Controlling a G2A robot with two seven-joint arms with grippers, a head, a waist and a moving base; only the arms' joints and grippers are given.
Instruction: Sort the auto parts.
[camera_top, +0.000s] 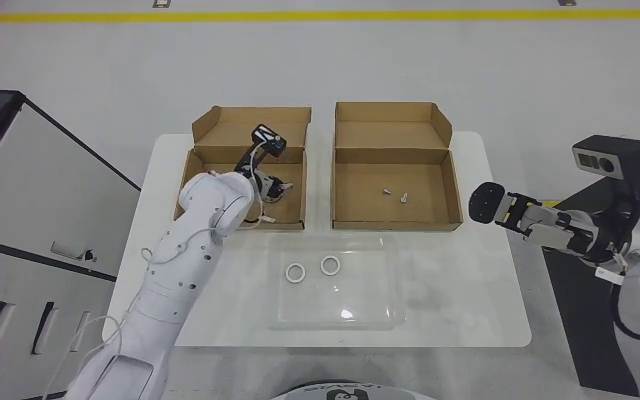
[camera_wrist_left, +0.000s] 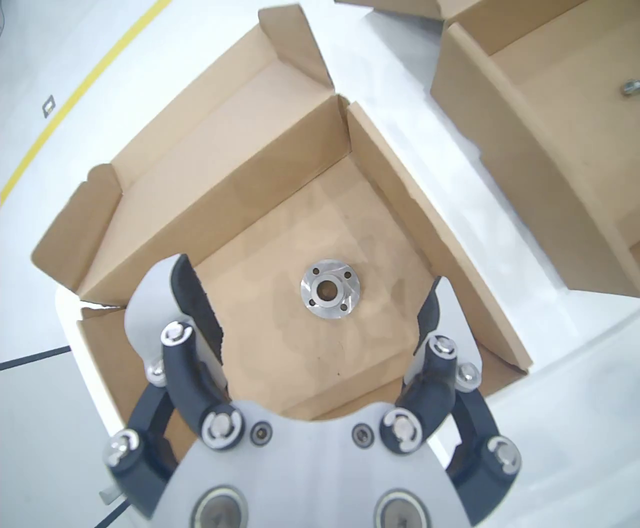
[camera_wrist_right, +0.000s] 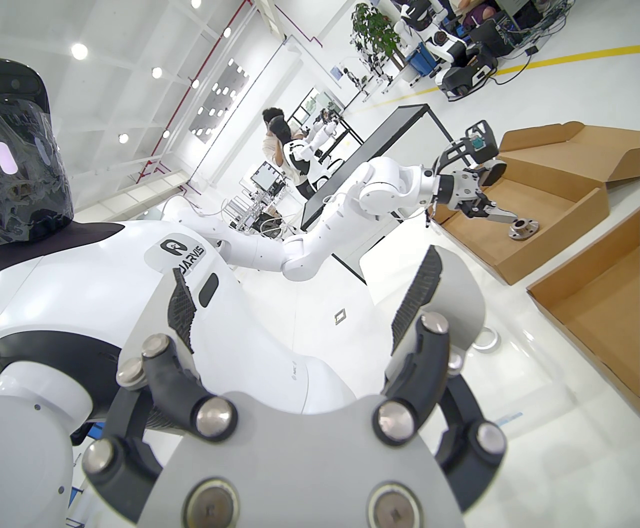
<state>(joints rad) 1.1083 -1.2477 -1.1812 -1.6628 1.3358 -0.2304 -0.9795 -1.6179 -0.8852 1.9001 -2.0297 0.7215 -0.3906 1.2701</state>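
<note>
A round metal flange with a centre bore lies flat on the floor of the left cardboard box. My left gripper hangs open just above it, a finger on either side and not touching it. The right wrist view has the same flange under that left gripper. My right gripper is open and holds nothing, off the table's right edge beside the right cardboard box. Two small bolts lie in that box. Two white rings rest in a clear tray.
The two open boxes stand side by side at the back of the white table, flaps raised. The clear tray sits in front of them, near the middle. A white cabinet stands left of the table.
</note>
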